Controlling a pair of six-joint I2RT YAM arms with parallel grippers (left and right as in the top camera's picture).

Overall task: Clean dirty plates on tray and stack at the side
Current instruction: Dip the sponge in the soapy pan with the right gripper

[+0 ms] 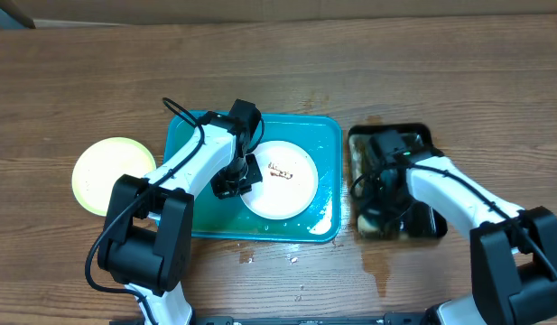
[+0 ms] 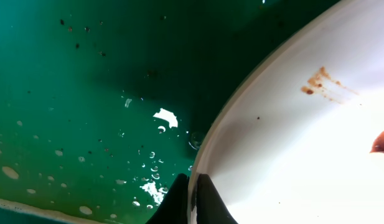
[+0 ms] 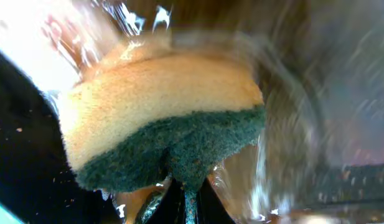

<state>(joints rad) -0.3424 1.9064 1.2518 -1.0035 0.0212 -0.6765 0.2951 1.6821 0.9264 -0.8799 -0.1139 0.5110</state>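
Left gripper is clenched on the left rim of a white plate that sits in the tray. The plate carries a brown sauce smear. A pale yellow-green plate is on the table, just left of the tray. Right gripper grasps a sponge in the black pan, right of the tray.

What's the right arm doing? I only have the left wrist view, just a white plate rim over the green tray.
Observer: The right gripper is shut on a sponge, down at the black pan right of the tray.
Operator: Any other plates?
Observer: One yellow-green plate, outside the tray on its left, no sauce visible.
Operator: Where's my plate in the tray?
Observer: The white plate lies in the tray's right half; your left gripper is at its left rim.
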